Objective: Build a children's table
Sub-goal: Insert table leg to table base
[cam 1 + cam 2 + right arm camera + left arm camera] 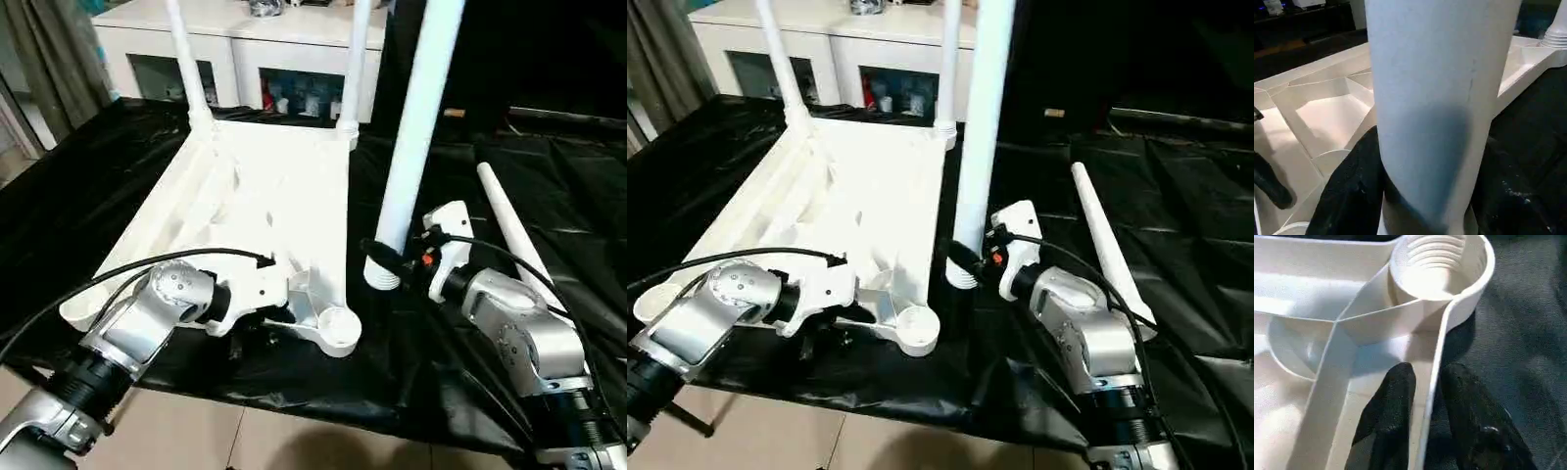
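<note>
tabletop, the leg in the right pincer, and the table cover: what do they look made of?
Tabletop: looks like moulded white plastic, semi-gloss; thin ribs and a threaded socket formed in one piece.
Leg in the right pincer: likely the same plastic, smooth matte tube with a ridged end.
Cover: thin black sheet, probably plastic film; shiny wrinkles.

I see the tabletop (pixel 265 186) lying underside up on the work table (pixel 88 166), with two legs (pixel 186 69) standing in its far corner sockets. Behind it stands the cabinet (pixel 245 49). Its near right corner socket (pixel 336 328) sits at my side, with my left gripper (pixel 1422 416) astride the rim just beside it. To the right, my right gripper (pixel 397 257) holds a third leg (pixel 416 127) upright, apparently just clear of the table. A fourth leg (pixel 509 230) lies farther right.
</note>
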Robot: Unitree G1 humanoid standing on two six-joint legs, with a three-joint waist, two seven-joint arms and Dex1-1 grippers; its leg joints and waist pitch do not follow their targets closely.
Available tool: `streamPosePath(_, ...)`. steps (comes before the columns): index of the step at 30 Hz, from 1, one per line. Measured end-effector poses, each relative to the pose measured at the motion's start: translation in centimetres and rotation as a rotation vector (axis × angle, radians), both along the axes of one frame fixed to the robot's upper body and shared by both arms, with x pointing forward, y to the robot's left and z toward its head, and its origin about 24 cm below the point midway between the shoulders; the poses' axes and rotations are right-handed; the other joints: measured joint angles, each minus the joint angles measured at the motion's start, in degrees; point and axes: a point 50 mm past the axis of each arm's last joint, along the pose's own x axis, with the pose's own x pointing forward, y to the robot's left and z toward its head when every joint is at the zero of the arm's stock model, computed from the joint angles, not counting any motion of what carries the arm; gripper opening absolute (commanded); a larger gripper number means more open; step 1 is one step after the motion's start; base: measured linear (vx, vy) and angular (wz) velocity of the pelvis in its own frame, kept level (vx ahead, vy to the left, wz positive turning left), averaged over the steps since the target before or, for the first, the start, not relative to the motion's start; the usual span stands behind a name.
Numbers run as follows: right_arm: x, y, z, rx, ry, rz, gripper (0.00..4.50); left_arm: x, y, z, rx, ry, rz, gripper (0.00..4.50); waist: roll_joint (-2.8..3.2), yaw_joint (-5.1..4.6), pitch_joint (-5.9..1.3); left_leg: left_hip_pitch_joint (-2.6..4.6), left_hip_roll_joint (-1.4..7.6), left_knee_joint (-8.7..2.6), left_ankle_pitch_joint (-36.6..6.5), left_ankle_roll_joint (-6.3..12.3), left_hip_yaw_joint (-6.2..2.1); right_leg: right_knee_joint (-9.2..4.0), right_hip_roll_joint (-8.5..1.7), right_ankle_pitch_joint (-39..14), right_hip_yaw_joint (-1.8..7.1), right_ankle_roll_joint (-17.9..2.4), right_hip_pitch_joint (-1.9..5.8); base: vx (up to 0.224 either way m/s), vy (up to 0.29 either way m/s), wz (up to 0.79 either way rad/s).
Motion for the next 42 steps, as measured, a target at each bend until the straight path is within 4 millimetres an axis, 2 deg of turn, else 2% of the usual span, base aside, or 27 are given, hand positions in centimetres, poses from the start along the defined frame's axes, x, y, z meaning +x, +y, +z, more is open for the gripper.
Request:
streamPosePath(2,0.0,0.0,0.0,0.0,0.0,0.001,1.93,0.0,-0.1,-0.1,-0.005,0.002,-0.002,0.87,0.0,0.01,0.0,0.0,0.0,0.0,0.0,0.0,0.0,0.0,0.0,0.0,0.0,0.0,0.0,0.0,0.0,0.0)
streamPosePath(3,0.0,0.0,0.0,0.0,0.0,0.001,1.93,0.0,-0.2,-0.1,-0.009,0.009,0.006,0.61,0.0,0.01,0.0,0.0,0.0,0.0,0.0,0.0,0.0,0.0,0.0,0.01,0.0,-0.01,-0.01,0.0,0.0,0.0)
streamPosePath(6,0.0,0.1,0.0,0.005,0.0,0.002,1.93,0.1,-0.7,-0.3,-0.03,0.047,0.05,0.41,0.0,0.03,0.0,0.03,0.0,0.01,0.0,0.0,0.01,0.01,0.0,0.01,0.0,-0.01,0.01,0.0,0.0,0.0)
streamPosePath(8,0.0,0.4,0.0,0.03,0.005,0.001,1.93,0.4,-1.9,-0.5,-0.092,0.08,0.117,0.27,0.0,-0.08,0.0,0.01,0.0,0.06,0.0,0.0,0.02,0.0,-0.01,0.02,0.02,-0.02,0.0,0.0,0.0,0.0)
streamPosePath(12,0.0,0.6,-0.1,0.045,0.01,-0.009,1.93,0.6,-3.6,-0.7,-0.15,0.101,0.209,0.18,-0.02,-1.36,0.02,-0.11,0.01,0.08,0.0,0.0,-0.02,-0.01,0.06,0.11,0.03,-0.1,-0.06,0.0,0.0,0.0)
streamPosePath(17,0.0,0.5,-0.1,0.061,0.024,-0.015,1.93,1.1,-5.1,-0.8,-0.181,0.084,0.304,0.0,-0.02,-1.62,0.01,-0.12,0.02,0.01,0.0,0.0,-0.03,-0.11,0.25,0.11,0.04,-0.1,-0.11,0.0,0.0,0.0)
streamPosePath(24,0.1,0.6,0.0,0.056,0.025,0.004,1.93,1.3,-5.2,-1.0,-0.173,0.045,0.291,0.0,-0.01,-1.25,0.01,-0.13,0.04,0.02,0.0,0.0,-0.03,-0.14,0.17,0.11,0.04,-0.09,-0.07,0.0,0.0,0.0)
streamPosePath(33,0.5,1.8,-0.8,-0.016,0.065,0.079,1.93,1.4,-4.9,-1.2,-0.178,0.033,0.276,0.0,-0.02,-1.23,0.01,-0.11,0.04,0.01,0.0,0.0,-0.06,-0.1,0.18,0.03,0.02,0.05,-0.06,0.0,0.0,0.0)
streamPosePath(42,0.8,1.4,-0.8,-0.049,0.091,0.088,1.93,1.6,-4.7,-1.3,-0.179,0.036,0.265,0.0,0.01,-1.25,0.0,-0.08,0.04,0.01,0.0,0.0,-0.07,-0.09,0.18,0.04,0.02,0.05,-0.04,0.0,0.0,0.0)
